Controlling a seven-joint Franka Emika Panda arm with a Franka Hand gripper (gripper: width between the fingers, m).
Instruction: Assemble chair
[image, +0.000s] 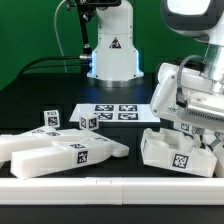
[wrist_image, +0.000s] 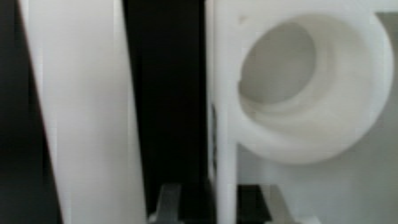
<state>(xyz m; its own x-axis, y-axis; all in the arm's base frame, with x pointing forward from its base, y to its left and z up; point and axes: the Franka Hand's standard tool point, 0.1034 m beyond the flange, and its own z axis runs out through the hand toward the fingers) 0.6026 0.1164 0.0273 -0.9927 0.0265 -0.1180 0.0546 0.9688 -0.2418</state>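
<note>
While pinched by the gripper (wrist_image: 214, 208) fingers (wrist_image: 169, 208), chair panel (wrist_image: 306, 150) edge-on between them.

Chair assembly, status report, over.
Gripper shut on a matte white plastic chair part with a round hole. Long tapered white legs and small tagged blocks lie loose. Flat white marker board behind, not obstructing.

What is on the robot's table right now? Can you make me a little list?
gripper: shut, at the exterior view's right
holding: white chair part with a round hole
blocky part: white, tagged, close to the gripper
legs: long, white, lying flat at the exterior view's left
small blocks: two, tagged, beside the marker board
marker board: flat, mid-table
</note>
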